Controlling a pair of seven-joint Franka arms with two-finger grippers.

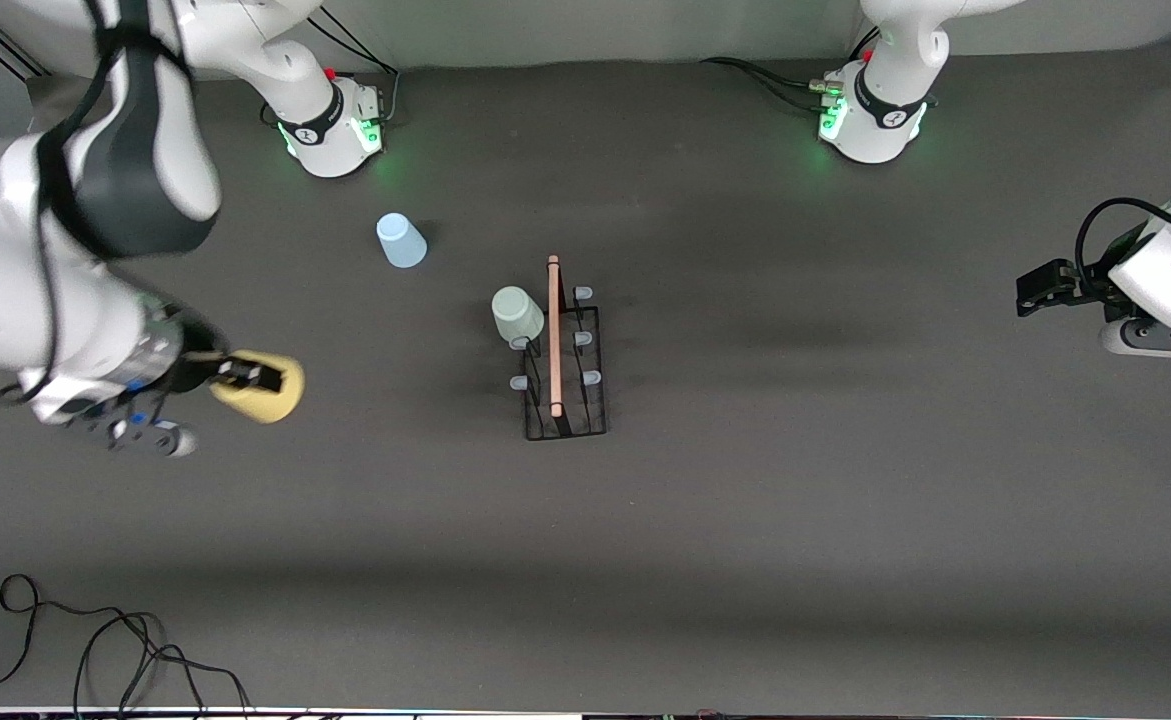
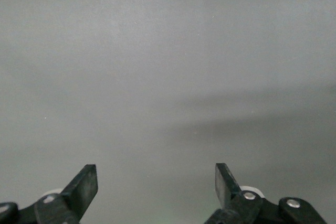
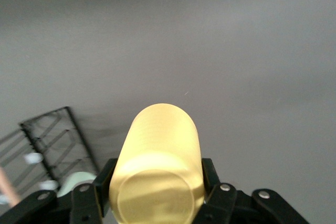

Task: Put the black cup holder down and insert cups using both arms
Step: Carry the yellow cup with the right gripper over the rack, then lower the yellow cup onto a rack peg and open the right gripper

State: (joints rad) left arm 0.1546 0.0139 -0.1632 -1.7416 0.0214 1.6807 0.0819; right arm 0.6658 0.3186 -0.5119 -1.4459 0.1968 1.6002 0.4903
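Right gripper [image 1: 245, 377]: I am seeing it closing its jaws on the yellow cup [image 1: 267, 387] and holding it over the table [image 1: 745, 520] toward the right arm's end; in the right wrist view the fingers [image 3: 105, 174] are pressing both sides of the cup [image 3: 157, 166], which is lying tilted with its flat bottom facing the camera.

Blue cup [image 1: 400, 241]: I am reading it as standing upside down on the table, farther from the front camera than the rack and toward the right arm's end.

Green cup [image 1: 517, 313]: it is sitting upside down on a peg of the rack, on the side facing the right arm's end, at the rack's farther end; the right wrist view is showing only its edge [image 3: 79, 182].

Rack [image 1: 565, 385]: it is standing upright near the middle of the table, its wooden handle [image 1: 554, 335] running toward the front camera; five pale peg tips are showing bare.

Left gripper [image 1: 1045, 290]: I am watching it waiting over the table at the left arm's end, jaws spread wide with nothing between them; the left wrist view is showing its fingers [image 2: 84, 187] apart over bare table.
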